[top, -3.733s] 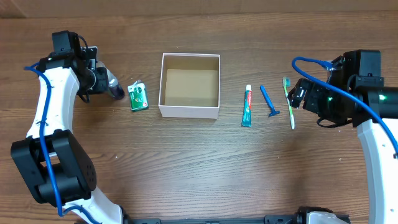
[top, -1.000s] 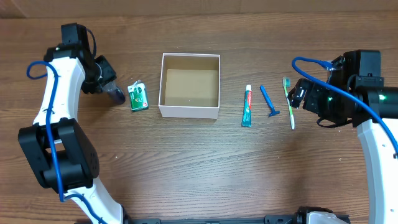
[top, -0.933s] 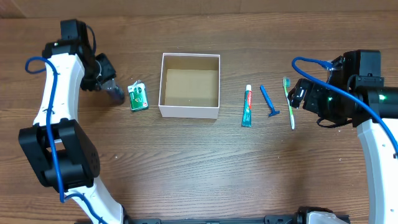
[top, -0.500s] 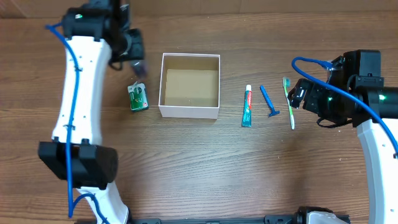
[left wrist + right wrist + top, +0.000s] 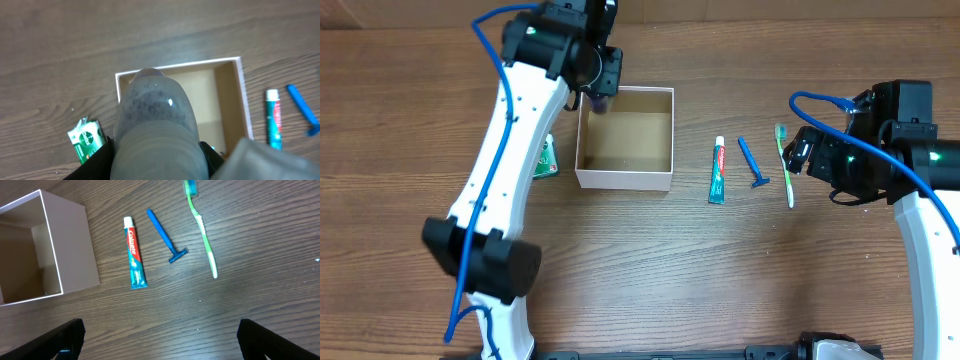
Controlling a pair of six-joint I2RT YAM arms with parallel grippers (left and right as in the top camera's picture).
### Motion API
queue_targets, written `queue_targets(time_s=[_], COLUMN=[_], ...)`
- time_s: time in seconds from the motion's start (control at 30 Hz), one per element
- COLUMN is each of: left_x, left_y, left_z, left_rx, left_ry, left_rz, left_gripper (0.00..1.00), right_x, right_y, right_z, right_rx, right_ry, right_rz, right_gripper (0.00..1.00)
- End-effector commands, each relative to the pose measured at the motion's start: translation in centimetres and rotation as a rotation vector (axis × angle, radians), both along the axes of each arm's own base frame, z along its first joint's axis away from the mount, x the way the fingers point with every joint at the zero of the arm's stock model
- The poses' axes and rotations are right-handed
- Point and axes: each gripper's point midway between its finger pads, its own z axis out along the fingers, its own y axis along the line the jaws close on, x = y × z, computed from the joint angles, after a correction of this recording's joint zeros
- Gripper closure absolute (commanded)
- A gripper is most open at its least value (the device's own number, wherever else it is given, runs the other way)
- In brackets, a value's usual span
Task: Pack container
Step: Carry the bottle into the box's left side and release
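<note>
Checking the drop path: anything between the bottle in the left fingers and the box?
Nothing visible. The bottle hangs over a corner of the box, close to the rim, and the cardboard floor showing around it looks bare. The green packet lies outside the box, on the table.

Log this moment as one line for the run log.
left gripper: opening around translucent speckled rounded object, over corner of white square container; right gripper: open, empty; unpacked: green packet, toothpaste tube, blue razor, green toothbrush

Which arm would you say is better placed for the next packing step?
Left: left gripper is opening around a clear bottle above the container corner; right gripper is open, off by the toothbrush.
</note>
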Motion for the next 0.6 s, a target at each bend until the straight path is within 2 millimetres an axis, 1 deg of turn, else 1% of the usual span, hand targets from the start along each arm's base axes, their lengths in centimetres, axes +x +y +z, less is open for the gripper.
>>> queue_targets(time_s=[0.0, 0.07, 0.17, 0.23, 0.3, 0.4, 0.57], left_x=[0.8, 0.8, 0.6, 0.6, 0.8, 1.3, 2.0], left_y=[0.4, 0.4, 0.4, 0.5, 1.1, 1.7, 2.6], left_z=[-4.9, -7.1, -9.6, -10.7, -11.8, -12.0, -11.6], left_rx=[0.054, 0.066, 0.078, 0.079, 0.076, 0.067, 0.053], left_ry=[0.107, 0.165, 0.229, 0.258, 0.281, 0.276, 0.257], left_rz=[0.019, 0.033, 0.06, 0.086, 0.13, 0.153, 0.176], left_gripper=[0.58, 0.59, 0.59, 0.59, 0.57, 0.54, 0.43], right_x=[0.4, 0.4, 0.4, 0.4, 0.4, 0.4, 0.4], right_y=[-0.3, -0.3, -0.3, -0.3, -0.3, -0.3, -0.3], right_z=[0.8, 0.8, 0.8, 0.8, 0.8, 0.8, 0.8], right_rx=[-0.015, -0.015, -0.015, -0.015, -0.015, -0.015, -0.015], right_ry=[-0.029, -0.029, -0.029, -0.029, -0.029, -0.029, -0.029], right_rz=[-0.003, -0.003, -0.003, -0.003, -0.003, -0.003, -0.003], right_gripper=[0.0, 0.0, 0.0, 0.0, 0.0, 0.0, 0.0])
